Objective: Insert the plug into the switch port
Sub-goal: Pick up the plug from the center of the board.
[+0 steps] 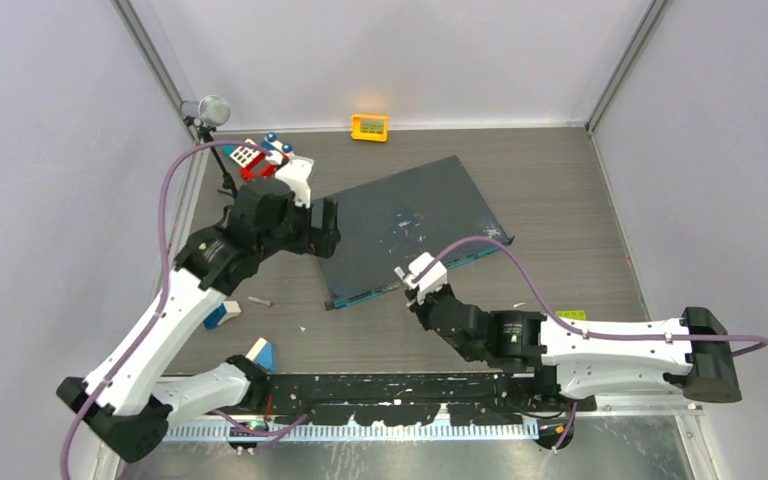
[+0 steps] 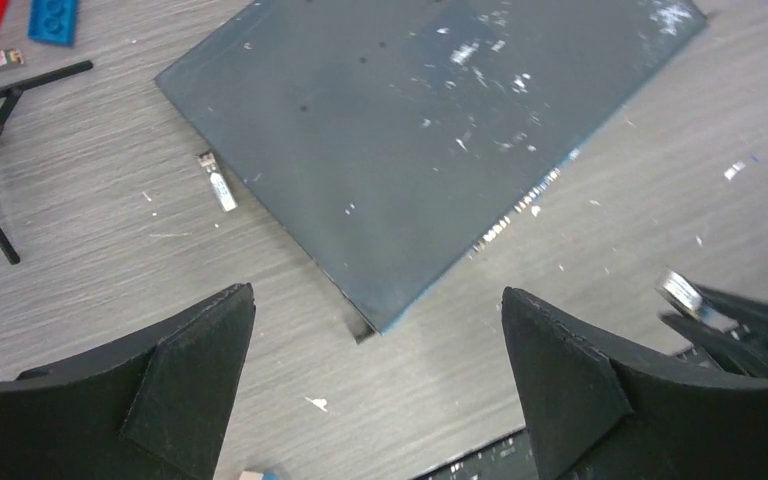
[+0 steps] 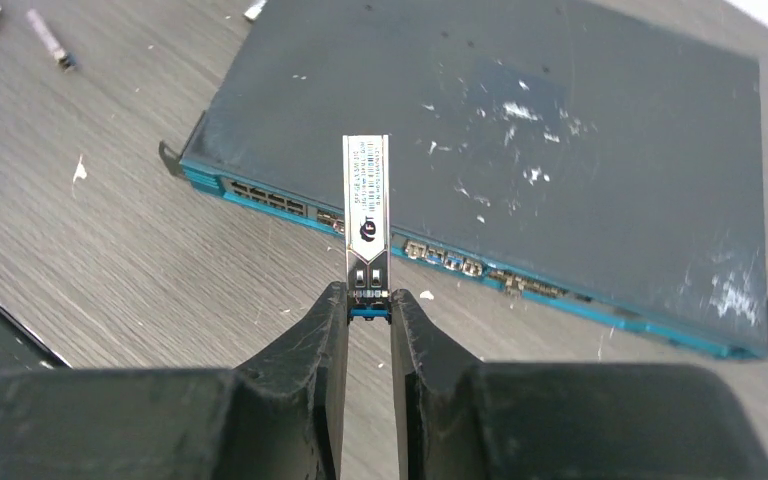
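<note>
Your right gripper (image 3: 368,302) is pinched narrow on the blue-tabbed tail of the slim silver metal plug (image 3: 368,215), and the plug stands straight out past the fingertips with its printed label facing the wrist camera. The large flat dark-grey switch box with white scuffs (image 1: 410,225) lies at a slant in the middle of the grey wood-grain table (image 1: 560,200), its thin teal-blue front face turned toward the near side. The switch port (image 3: 440,257) is one of the small sockets in the row along that face, a little right of the plug in the right wrist view. The plug's whole length is in sight, so it is not in any socket (whether its tip touches the box you cannot tell from here). From above, your right gripper sits just near of the front face, about midway along it. Your left gripper (image 2: 375,300) hangs over the switch's left edge with its fingers spread wide and nothing between them. A second small silver module (image 2: 217,180) lies on the table just beside that edge. At the far wall rests a small orange-yellow box (image 1: 369,127), and a cluster of red, blue and white toy bricks (image 1: 260,158) sits far left.
</note>
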